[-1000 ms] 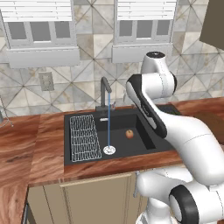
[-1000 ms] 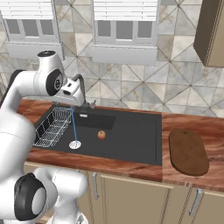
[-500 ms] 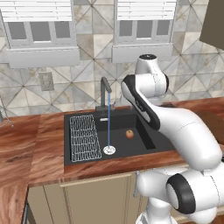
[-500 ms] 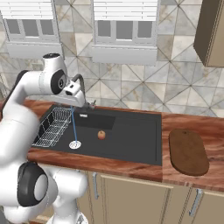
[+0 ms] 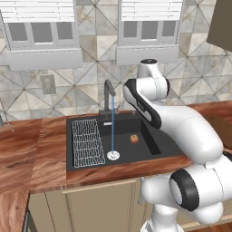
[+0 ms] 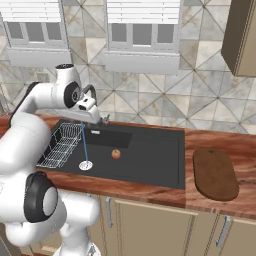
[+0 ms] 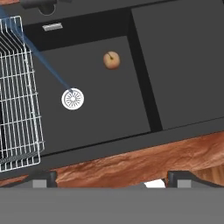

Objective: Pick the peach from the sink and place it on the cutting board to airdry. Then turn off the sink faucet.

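Showing the whole cutting board (image 6: pixel 215 173) is the right view's alone; hand (image 7: pixel 112 178) spread wide.

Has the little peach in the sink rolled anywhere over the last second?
No. The peach sits at the same spot on the sink floor, just right of the white drain disc, as it did a second ago.

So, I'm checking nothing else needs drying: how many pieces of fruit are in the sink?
1. The peach lies on the floor of the sink, apart from the white drain disc. None shows in the wire rack.
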